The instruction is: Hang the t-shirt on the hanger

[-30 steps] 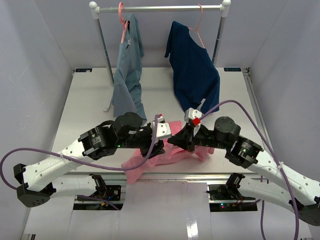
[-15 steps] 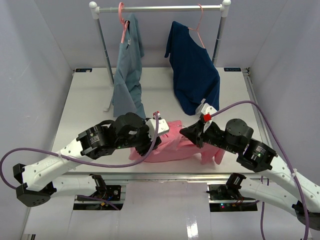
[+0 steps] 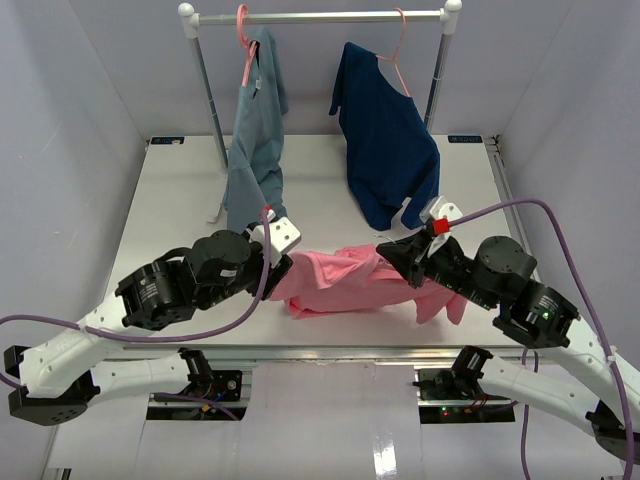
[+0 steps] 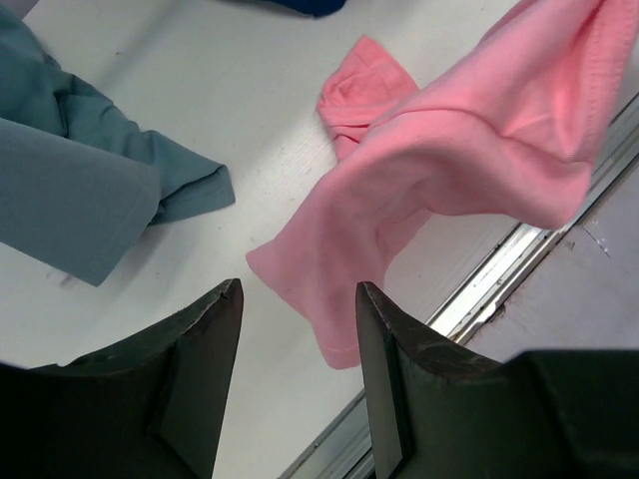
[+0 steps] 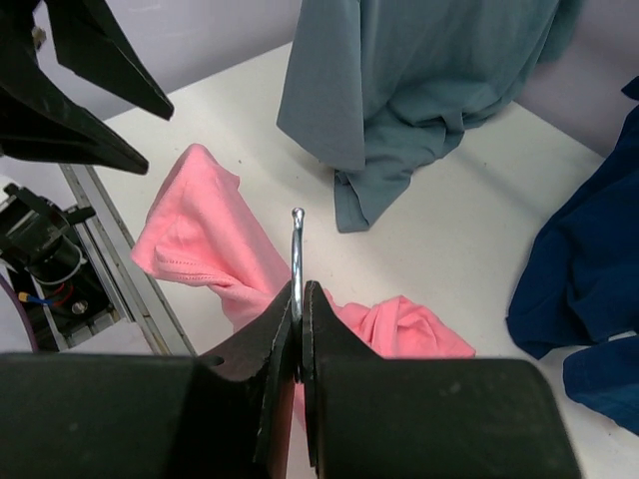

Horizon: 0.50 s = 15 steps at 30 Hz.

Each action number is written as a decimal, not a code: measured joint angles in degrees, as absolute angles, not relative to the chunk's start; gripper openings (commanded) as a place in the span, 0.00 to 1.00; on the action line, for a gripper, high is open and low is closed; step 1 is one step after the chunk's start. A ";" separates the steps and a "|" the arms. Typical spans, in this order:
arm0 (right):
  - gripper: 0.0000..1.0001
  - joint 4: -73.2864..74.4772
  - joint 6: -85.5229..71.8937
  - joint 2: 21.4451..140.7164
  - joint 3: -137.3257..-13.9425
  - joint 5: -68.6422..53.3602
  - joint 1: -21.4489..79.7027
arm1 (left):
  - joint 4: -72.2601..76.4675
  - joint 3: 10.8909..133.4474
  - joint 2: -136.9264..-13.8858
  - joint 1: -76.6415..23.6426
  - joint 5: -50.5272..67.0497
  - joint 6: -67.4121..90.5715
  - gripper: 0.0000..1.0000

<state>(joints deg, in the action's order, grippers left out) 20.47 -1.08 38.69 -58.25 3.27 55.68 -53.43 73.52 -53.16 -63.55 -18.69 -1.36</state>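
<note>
The salmon-pink t-shirt hangs stretched between the two grippers near the table's front edge. My right gripper is shut on the thin metal hook of the hanger; the rest of the hanger is hidden under the shirt. In the right wrist view the gripper has the pink shirt draped below it. My left gripper is open at the shirt's left end. In the left wrist view its jaws stand wide apart and empty, with the shirt's edge just beyond them.
A rack at the back holds a grey-blue shirt and a navy shirt on pink hangers. The grey-blue shirt's hem lies close to my left gripper. The table's metal front rail runs under the shirt.
Both arms moved apart, the left to the left and the right to the right. The shirt went from a bunched heap to a stretched span. My left gripper has come off the cloth.
</note>
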 measured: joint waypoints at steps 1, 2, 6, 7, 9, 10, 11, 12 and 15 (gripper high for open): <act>0.08 20.57 -1.08 38.38 -58.60 3.25 55.68 | -53.48 73.07 -52.89 -63.55 -19.21 -0.86 0.59; 0.08 20.62 -1.08 38.08 -58.88 3.25 55.68 | -53.49 72.47 -52.69 -63.55 -19.56 -0.46 0.59; 0.08 20.85 -1.10 36.95 -59.27 3.08 55.68 | -53.12 69.42 -52.45 -63.55 -20.30 0.43 0.09; 0.08 20.98 -1.11 36.67 -59.27 3.00 55.68 | -52.89 68.57 -52.47 -63.55 -20.38 0.54 0.01; 0.08 21.14 -1.13 36.18 -59.27 2.88 55.68 | -51.80 67.00 -52.51 -63.55 -20.36 0.51 0.00; 0.08 21.26 -1.13 35.96 -59.27 2.84 55.68 | -51.54 66.44 -52.55 -63.55 -20.33 0.47 0.00; 0.08 21.39 -1.13 35.75 -59.27 2.81 55.68 | -51.29 65.91 -52.60 -63.55 -20.29 0.45 0.00; 0.08 21.55 -1.11 35.63 -59.27 2.82 55.68 | -51.09 65.80 -52.68 -63.55 -20.31 0.45 0.00; 0.08 22.66 -1.09 35.17 -59.24 3.06 55.68 | -50.59 65.98 -52.60 -63.55 -20.81 0.58 0.00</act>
<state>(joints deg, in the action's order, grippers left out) 22.66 -1.09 35.17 -59.24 3.06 55.68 -50.59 65.98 -52.60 -63.55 -20.81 0.58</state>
